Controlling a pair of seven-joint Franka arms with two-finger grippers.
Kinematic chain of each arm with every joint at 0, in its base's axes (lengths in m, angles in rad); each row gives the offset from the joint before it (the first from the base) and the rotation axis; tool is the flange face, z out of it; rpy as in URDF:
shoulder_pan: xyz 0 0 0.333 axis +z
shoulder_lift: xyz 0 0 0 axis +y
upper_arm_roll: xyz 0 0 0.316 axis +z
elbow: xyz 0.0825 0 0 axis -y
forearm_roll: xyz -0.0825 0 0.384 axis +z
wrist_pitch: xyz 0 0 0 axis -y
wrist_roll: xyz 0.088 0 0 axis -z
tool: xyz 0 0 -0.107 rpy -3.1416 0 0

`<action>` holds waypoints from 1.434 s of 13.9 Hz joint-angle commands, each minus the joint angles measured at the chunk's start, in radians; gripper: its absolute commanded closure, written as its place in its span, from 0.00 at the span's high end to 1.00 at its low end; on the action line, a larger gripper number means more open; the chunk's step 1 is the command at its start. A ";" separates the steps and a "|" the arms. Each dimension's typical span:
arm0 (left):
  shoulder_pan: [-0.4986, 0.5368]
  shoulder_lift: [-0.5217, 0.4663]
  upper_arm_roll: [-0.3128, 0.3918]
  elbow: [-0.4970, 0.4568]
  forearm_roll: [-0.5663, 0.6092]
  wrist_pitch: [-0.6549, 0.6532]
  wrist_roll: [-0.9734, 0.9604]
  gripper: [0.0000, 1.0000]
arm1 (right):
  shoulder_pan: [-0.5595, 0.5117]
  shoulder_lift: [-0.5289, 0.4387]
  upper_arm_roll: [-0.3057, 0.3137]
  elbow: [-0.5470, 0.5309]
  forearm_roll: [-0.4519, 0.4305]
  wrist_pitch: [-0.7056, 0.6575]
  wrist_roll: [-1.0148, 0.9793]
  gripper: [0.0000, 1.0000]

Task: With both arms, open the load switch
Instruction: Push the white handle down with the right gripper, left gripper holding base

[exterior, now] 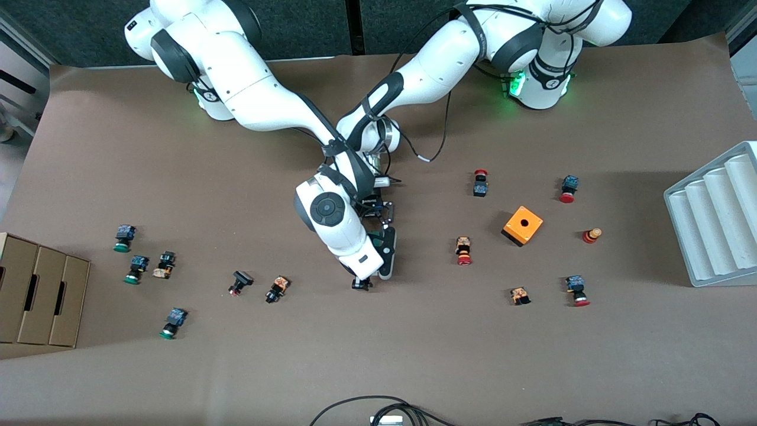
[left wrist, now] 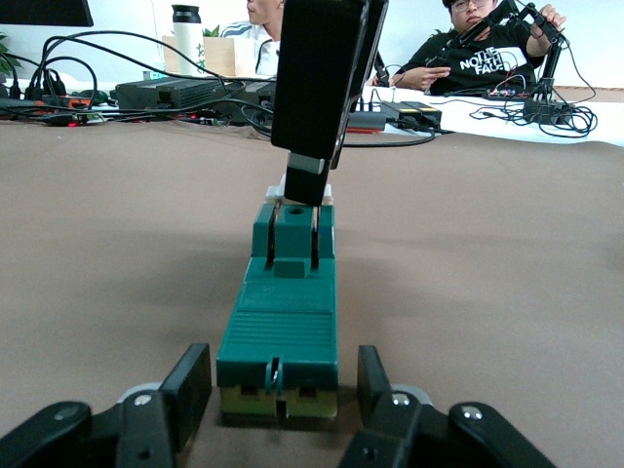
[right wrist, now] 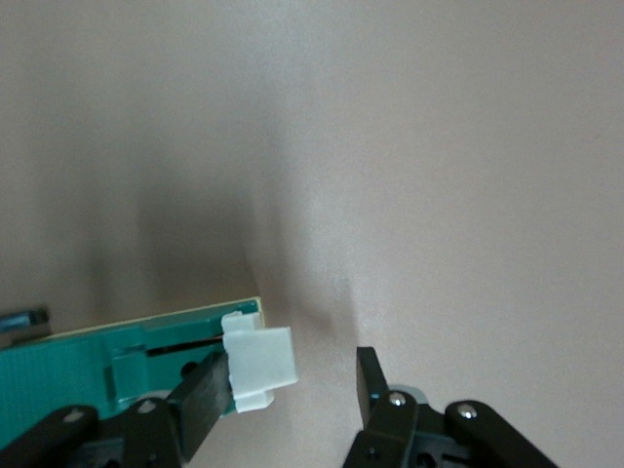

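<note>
The load switch, a slim dark-green block, lies flat mid-table, mostly hidden under both hands in the front view. In the left wrist view, the switch points away from my left gripper. That gripper is open, with a finger on each side of the switch's end and a thin gap on both sides. My right gripper reaches down over the other end and is open around the white tab. One of its fingers rests against the tab. The other finger stands apart over bare table.
An orange cube and several red-capped push buttons lie toward the left arm's end. Green-capped buttons and a cardboard box are toward the right arm's end. A grey ribbed tray sits at the table edge.
</note>
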 commanded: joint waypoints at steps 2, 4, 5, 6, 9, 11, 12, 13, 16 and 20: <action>-0.018 0.043 -0.009 0.008 -0.009 0.031 -0.050 0.68 | 0.010 0.031 -0.009 0.017 0.024 0.029 0.036 0.62; -0.018 0.044 -0.009 0.007 -0.009 0.033 -0.046 0.68 | 0.012 0.035 -0.008 0.017 0.024 0.029 0.045 0.61; -0.018 0.044 -0.009 0.007 -0.009 0.031 -0.046 0.68 | 0.012 0.037 -0.008 0.016 0.024 0.029 0.047 0.61; -0.016 0.044 -0.009 0.008 -0.009 0.031 -0.046 0.68 | 0.013 0.038 -0.008 0.016 0.024 0.029 0.048 0.60; -0.016 0.044 -0.009 0.008 -0.009 0.031 -0.046 0.68 | 0.013 0.037 -0.008 0.016 0.024 0.029 0.048 0.52; -0.016 0.044 -0.009 0.008 -0.009 0.031 -0.046 0.68 | 0.013 0.035 -0.006 0.016 0.024 0.029 0.048 0.46; -0.016 0.043 -0.009 0.008 -0.009 0.031 -0.046 0.68 | 0.013 0.034 -0.006 0.016 0.024 0.027 0.047 0.44; -0.016 0.044 -0.009 0.008 -0.009 0.033 -0.046 0.68 | 0.013 0.032 -0.006 0.016 0.024 0.027 0.047 0.41; -0.016 0.043 -0.009 0.010 -0.009 0.033 -0.043 0.67 | 0.013 0.031 -0.003 0.016 0.026 0.027 0.047 0.39; -0.015 0.043 -0.009 0.010 -0.009 0.033 -0.040 0.67 | 0.015 0.011 -0.003 0.014 0.027 0.016 0.045 0.38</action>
